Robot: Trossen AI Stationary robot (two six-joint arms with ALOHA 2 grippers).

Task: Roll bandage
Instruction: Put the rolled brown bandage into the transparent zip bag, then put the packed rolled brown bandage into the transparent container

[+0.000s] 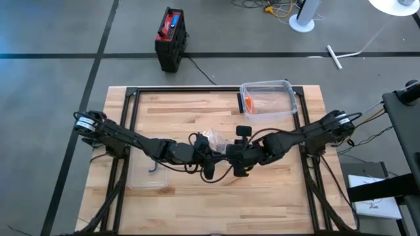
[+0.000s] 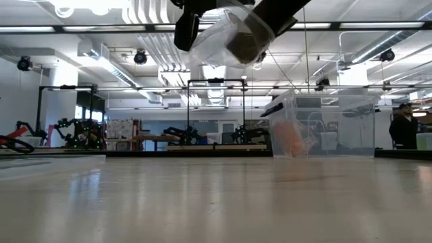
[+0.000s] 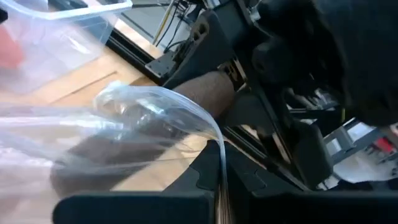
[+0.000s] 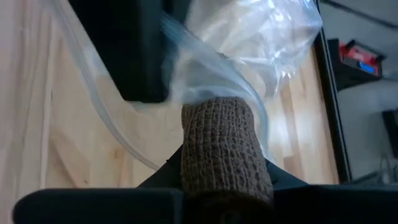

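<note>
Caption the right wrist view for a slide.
Right gripper holds a brown bandage roll at the mouth of a clear plastic bag above the wooden table.

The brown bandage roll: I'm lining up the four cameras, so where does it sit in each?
High view: hidden between the two grippers at table centre, not clearly visible.
Low view: brown bandage roll top centre, inside the clear plastic bag.
Left wrist view: centre, behind the bag.
Right wrist view: lower centre, in the right gripper.
Shared landmark: the clear plastic bag.

A brown bandage roll (image 4: 224, 149), clamped in the right tool (image 4: 225, 198), meets a clear plastic bag (image 4: 249, 37).
</note>
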